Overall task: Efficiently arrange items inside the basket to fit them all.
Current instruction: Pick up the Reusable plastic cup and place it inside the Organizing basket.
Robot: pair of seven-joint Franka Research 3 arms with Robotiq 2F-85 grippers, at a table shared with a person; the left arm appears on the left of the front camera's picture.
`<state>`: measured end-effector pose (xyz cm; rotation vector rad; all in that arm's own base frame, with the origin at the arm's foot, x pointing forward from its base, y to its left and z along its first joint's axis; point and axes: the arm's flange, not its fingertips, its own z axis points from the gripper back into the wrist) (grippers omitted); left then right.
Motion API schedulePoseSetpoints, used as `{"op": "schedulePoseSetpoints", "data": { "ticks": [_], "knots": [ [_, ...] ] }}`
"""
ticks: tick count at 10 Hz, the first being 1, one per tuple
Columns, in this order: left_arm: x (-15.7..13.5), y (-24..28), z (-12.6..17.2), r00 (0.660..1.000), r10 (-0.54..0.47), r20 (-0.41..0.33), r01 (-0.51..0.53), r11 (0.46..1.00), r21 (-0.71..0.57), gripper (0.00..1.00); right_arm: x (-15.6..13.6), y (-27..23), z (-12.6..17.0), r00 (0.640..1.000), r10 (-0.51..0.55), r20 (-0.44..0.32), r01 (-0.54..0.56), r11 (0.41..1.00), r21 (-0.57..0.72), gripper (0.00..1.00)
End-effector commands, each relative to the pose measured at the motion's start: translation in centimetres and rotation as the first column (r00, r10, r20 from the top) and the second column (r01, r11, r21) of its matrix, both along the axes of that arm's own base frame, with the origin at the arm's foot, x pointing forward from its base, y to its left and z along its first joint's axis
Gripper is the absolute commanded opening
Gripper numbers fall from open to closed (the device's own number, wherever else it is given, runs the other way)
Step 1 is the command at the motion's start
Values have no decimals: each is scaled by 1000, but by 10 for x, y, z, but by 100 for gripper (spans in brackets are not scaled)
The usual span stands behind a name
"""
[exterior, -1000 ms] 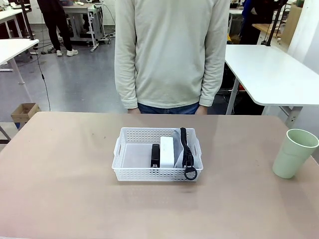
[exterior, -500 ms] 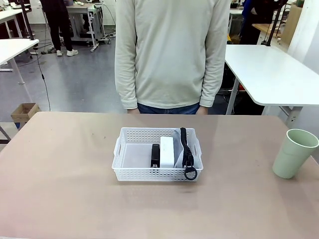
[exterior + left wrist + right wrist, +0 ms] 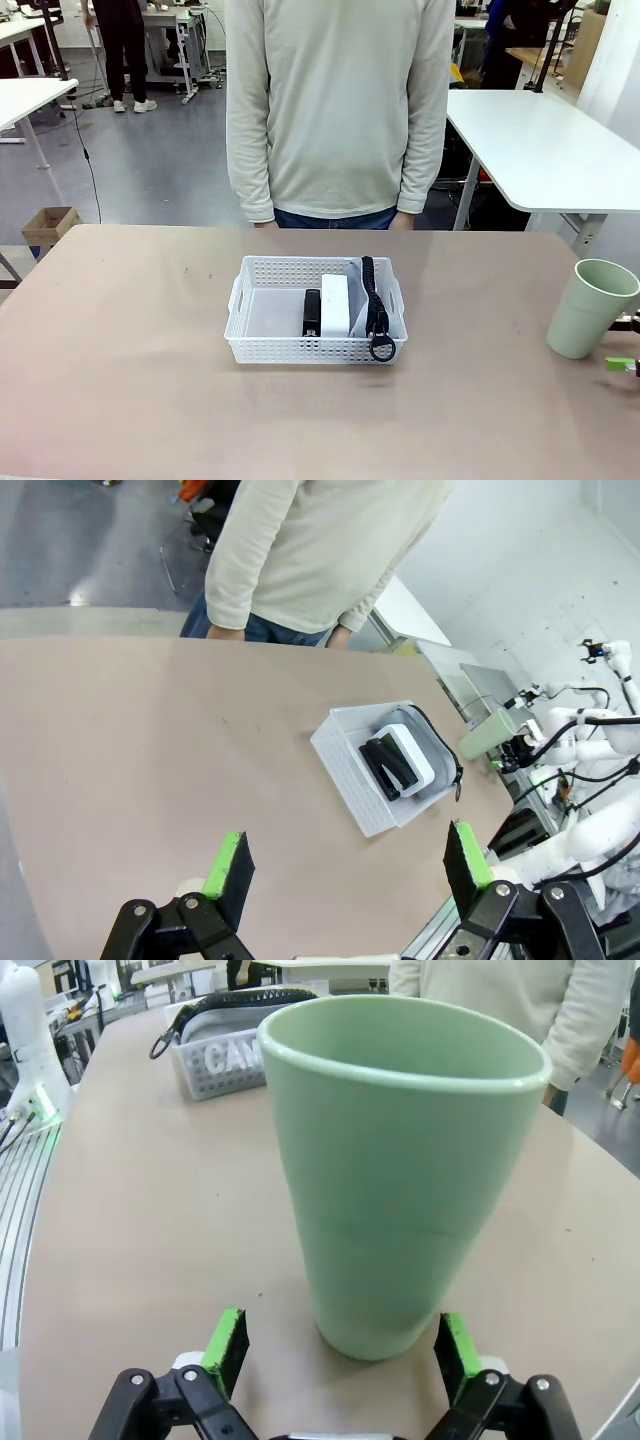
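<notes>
The right gripper (image 3: 342, 1348) stood with fingers apart, flanking the base of the upright pale green cup (image 3: 400, 1170); the left gripper (image 3: 348, 865) was likewise apart.

Ahead of my left claw (image 3: 347, 855) I see the tan desk (image 3: 150, 740). Well beyond the claw, a person (image 3: 310, 550) in a cream sweater stands at the desk's far edge. Farther off, a cardboard box (image 3: 48, 226) sits on the grey floor (image 3: 160, 160), and there is a white table (image 3: 540, 140).
</notes>
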<state>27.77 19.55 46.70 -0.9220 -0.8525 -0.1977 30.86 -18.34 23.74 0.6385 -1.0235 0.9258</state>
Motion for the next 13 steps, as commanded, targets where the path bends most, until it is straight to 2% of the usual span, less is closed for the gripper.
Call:
{"op": "schedulePoseSetpoints", "data": {
  "ticks": [1,5,10,13],
  "knots": [
    [-1,-1,1,1000,-3,12,3,1000,-9,100,-37,43,-13,998,-30,52,30,1000,7,100],
    [-1,-1,1,1000,-3,12,3,1000,-9,100,-27,49,-14,998,-39,41,38,999,16,100],
    [-1,-1,1,1000,-3,12,3,1000,-9,100,-14,58,-19,994,-100,33,97,993,70,100],
    [-1,-1,1,1000,-3,12,3,1000,-9,100,-7,60,-13,991,-124,40,116,981,157,100]
  ]
}}
